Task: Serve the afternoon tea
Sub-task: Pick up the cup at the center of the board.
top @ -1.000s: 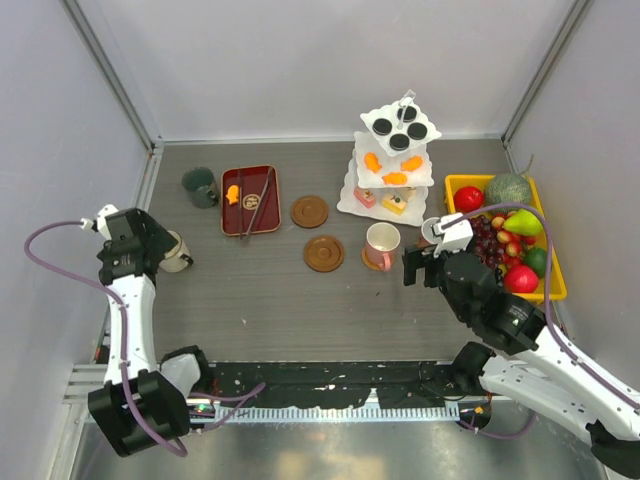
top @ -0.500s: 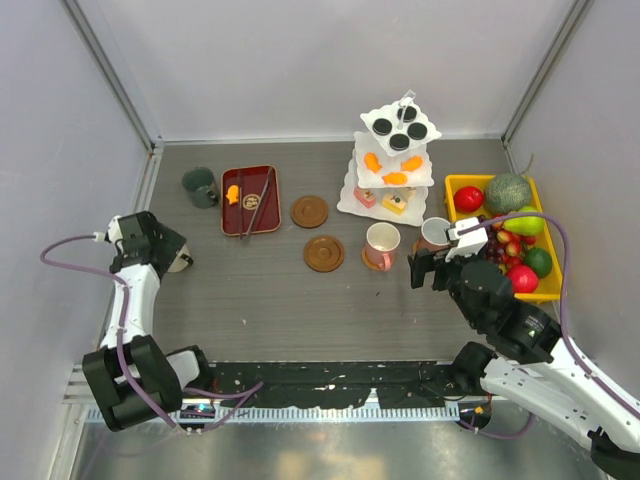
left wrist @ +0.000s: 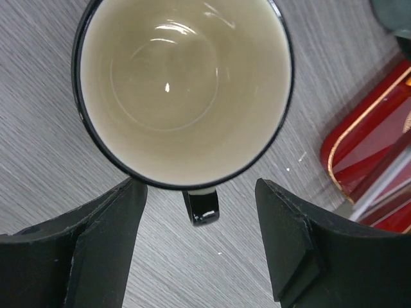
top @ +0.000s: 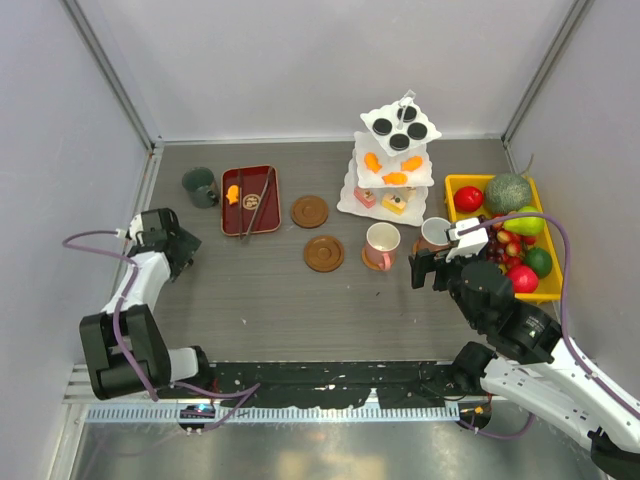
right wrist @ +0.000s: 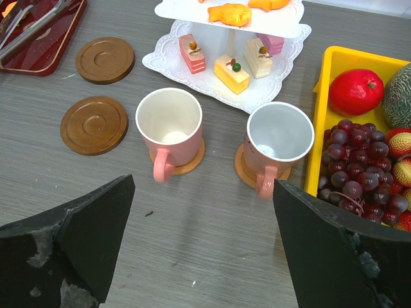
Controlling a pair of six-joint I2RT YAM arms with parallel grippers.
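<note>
Step, judged: fetch cream mug (left wrist: 183, 90). Left pincer (left wrist: 200, 196) released, astride handle, not touching. Right pincer (right wrist: 204, 192) released. Next: clench mug, carry to bare coaster (right wrist: 94, 124).

- Overhead view, 9 o'clock: the cream mug (left wrist: 183, 90) is hidden beneath the left arm (top: 150, 262).
- Overhead view, 3 o'clock: one pink mug (top: 434, 231) is partly covered by the right arm (top: 490, 300).
- Left wrist view: the dark red tray (left wrist: 363, 154) is cut off at 3 o'clock, and the dark green mug (left wrist: 395, 16) is a blurred sliver at 1 o'clock.
- Right wrist view: the white stand (right wrist: 286, 61) loses its upper tiers at 12 o'clock, and the yellow tray (right wrist: 321, 96) runs off at 3 o'clock.
</note>
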